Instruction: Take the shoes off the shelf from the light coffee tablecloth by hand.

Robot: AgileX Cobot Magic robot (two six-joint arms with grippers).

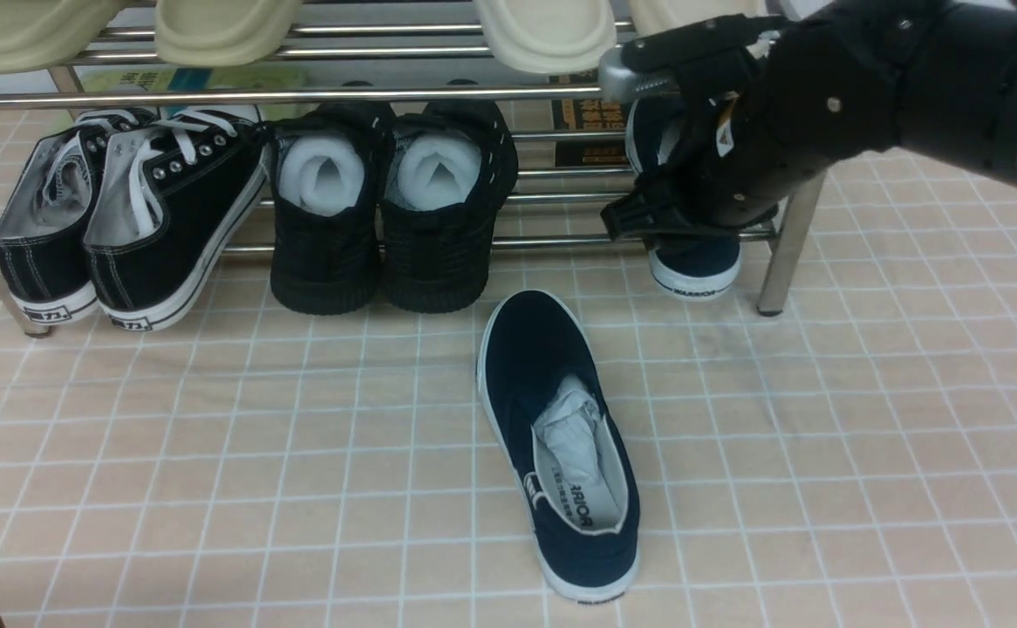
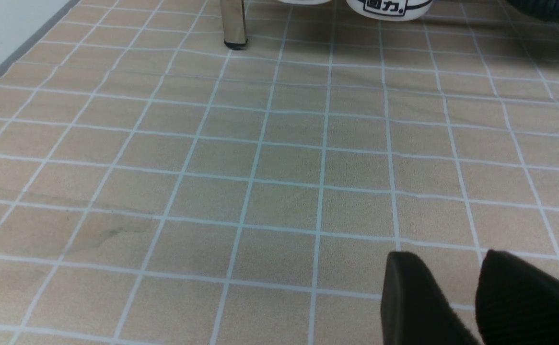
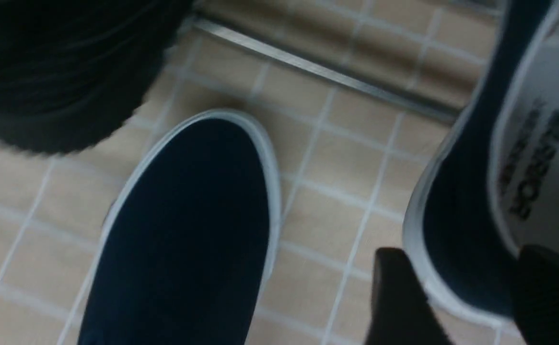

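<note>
**While Spread at the Heel, Not Yet Pulling**

Right fingers (image 3: 399, 297) wide apart, one on each side of the back wall of the navy shoe (image 1: 696, 259), squeezing nothing yet. Heel right at the tips, low on the shelf (image 1: 343, 94), at its right end. Right arm by far the nearer one. Long way of the shoe front to back: toe in toward the rack, heel out toward the robot. Close, then pull straight back. Left fingers (image 2: 418, 302) a little apart, empty, low over the tablecloth (image 2: 212, 167). Other navy shoe (image 1: 561, 436) already down on the cloth, toe toward the shelf.
</note>
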